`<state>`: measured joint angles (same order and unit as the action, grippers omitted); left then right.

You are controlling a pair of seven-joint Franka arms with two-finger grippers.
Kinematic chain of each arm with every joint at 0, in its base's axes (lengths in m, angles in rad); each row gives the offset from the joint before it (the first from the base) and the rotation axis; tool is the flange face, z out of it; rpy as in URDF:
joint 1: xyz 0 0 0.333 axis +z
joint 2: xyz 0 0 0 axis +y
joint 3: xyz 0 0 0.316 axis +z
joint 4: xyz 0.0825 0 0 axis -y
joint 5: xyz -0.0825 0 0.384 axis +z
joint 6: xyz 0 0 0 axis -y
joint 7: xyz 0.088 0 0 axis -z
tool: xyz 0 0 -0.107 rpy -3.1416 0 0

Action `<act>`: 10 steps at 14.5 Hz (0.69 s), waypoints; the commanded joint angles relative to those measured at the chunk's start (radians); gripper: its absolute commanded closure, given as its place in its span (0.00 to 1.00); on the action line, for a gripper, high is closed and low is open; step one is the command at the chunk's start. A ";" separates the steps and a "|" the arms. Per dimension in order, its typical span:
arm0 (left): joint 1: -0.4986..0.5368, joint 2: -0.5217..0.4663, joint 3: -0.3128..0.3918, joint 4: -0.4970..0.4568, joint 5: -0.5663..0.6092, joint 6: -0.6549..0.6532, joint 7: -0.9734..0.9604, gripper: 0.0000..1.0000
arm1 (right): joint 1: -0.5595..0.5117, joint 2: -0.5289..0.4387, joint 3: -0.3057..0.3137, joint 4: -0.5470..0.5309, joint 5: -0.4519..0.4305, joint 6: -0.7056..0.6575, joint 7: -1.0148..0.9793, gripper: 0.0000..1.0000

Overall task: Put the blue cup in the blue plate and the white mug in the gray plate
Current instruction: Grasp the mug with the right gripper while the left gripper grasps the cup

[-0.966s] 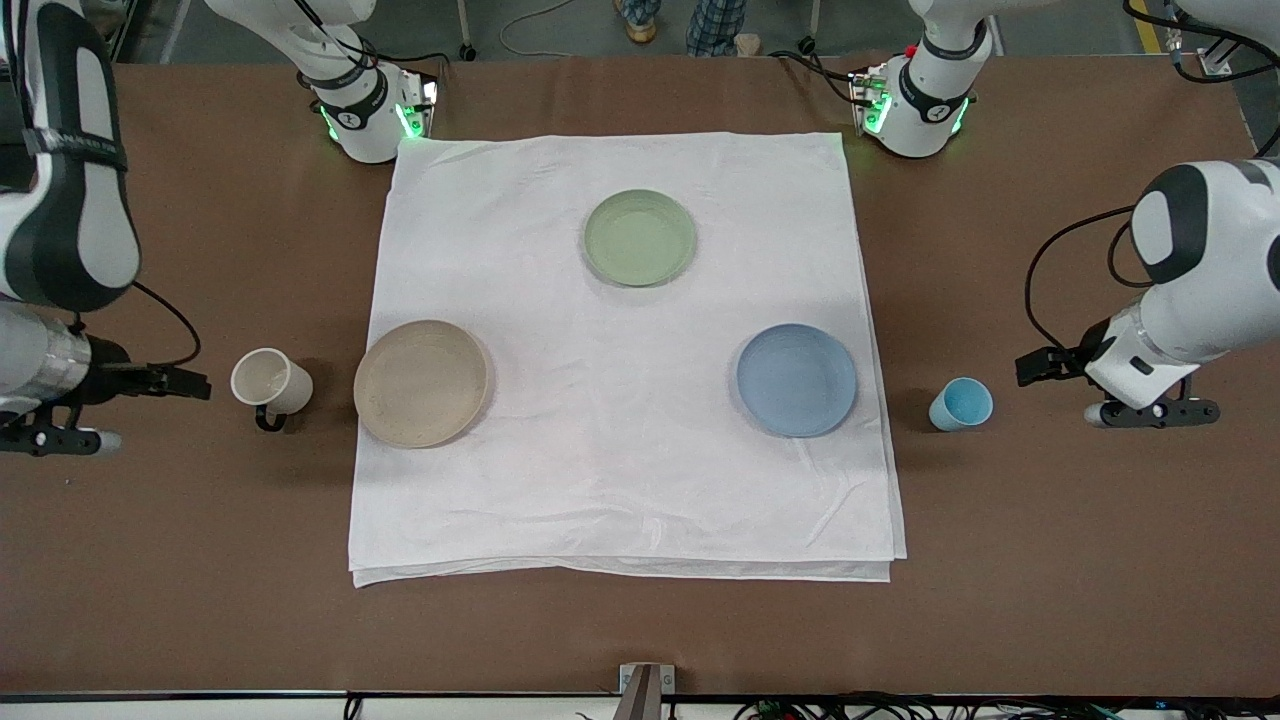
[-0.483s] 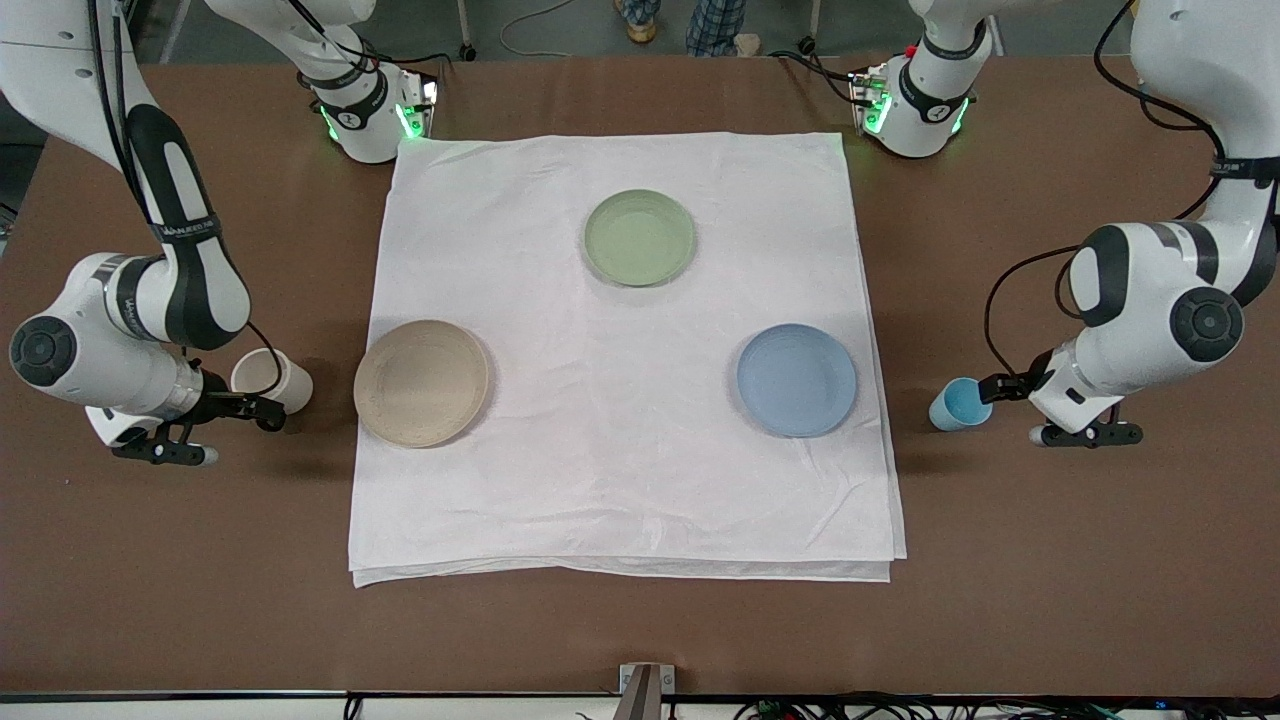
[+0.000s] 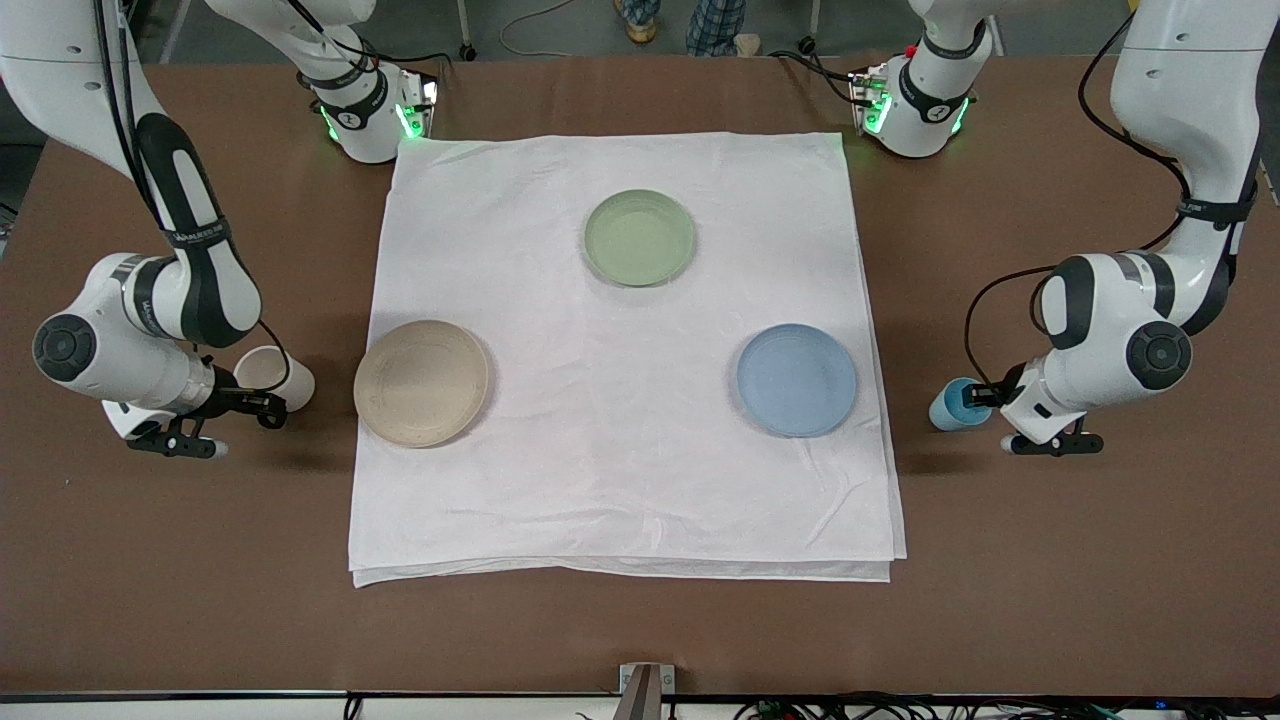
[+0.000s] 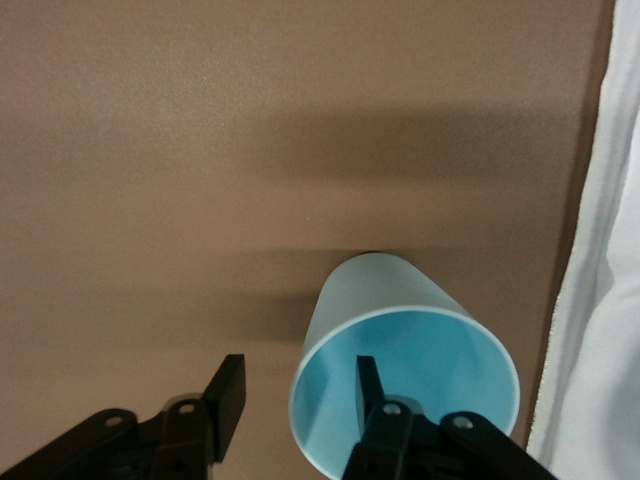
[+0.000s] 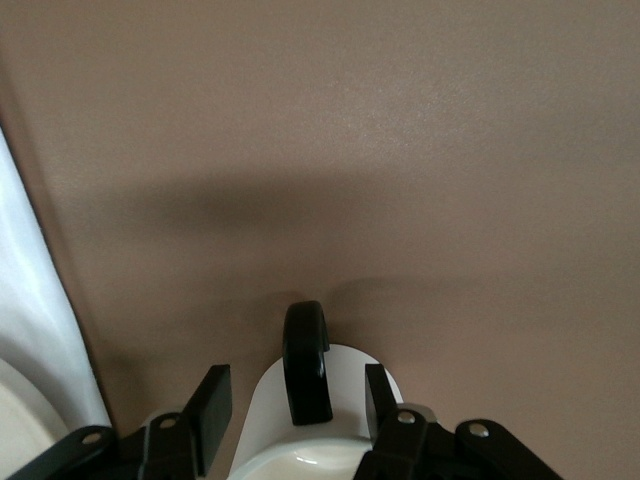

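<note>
The blue cup (image 3: 943, 408) stands on the brown table, beside the blue plate (image 3: 797, 380), toward the left arm's end. My left gripper (image 3: 978, 396) is open at its rim. In the left wrist view (image 4: 300, 382) one finger is inside the cup (image 4: 400, 330) and one outside. The white mug (image 3: 287, 374) stands beside the gray plate (image 3: 421, 383), toward the right arm's end. My right gripper (image 3: 262, 408) is open at the mug. In the right wrist view (image 5: 295, 398) its fingers stand either side of the dark handle (image 5: 305, 360).
A pale green plate (image 3: 639, 238) lies on the white cloth (image 3: 620, 500), farther from the front camera than the other two plates. The cloth's edge runs close to both the cup and the mug.
Both arms have swung in from the table's ends. The left gripper has reached the blue cup's rim and the right gripper has reached the white mug. The cup and mug have not moved.
</note>
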<state>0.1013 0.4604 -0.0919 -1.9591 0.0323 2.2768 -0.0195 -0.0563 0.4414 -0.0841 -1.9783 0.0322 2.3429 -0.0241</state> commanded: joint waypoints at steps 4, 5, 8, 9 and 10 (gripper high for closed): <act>-0.014 -0.051 -0.040 -0.006 0.014 -0.002 -0.022 1.00 | -0.005 -0.009 0.007 -0.011 0.012 0.003 0.013 1.00; -0.014 -0.074 -0.070 -0.004 0.012 -0.011 -0.048 1.00 | -0.001 -0.013 0.007 -0.005 0.012 -0.013 0.019 1.00; -0.014 -0.112 -0.188 0.034 0.012 -0.066 -0.210 1.00 | 0.021 -0.047 0.018 0.065 0.032 -0.189 0.100 1.00; -0.017 -0.109 -0.224 0.043 0.011 -0.095 -0.277 1.00 | 0.033 -0.067 0.030 0.087 0.037 -0.245 0.139 1.00; -0.023 -0.098 -0.265 0.048 0.011 -0.095 -0.346 1.00 | 0.047 -0.084 0.041 0.088 0.063 -0.275 0.191 1.00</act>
<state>0.0862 0.3634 -0.2997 -1.9243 0.0323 2.2133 -0.2536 -0.0350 0.4171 -0.0638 -1.8985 0.0627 2.1471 0.0770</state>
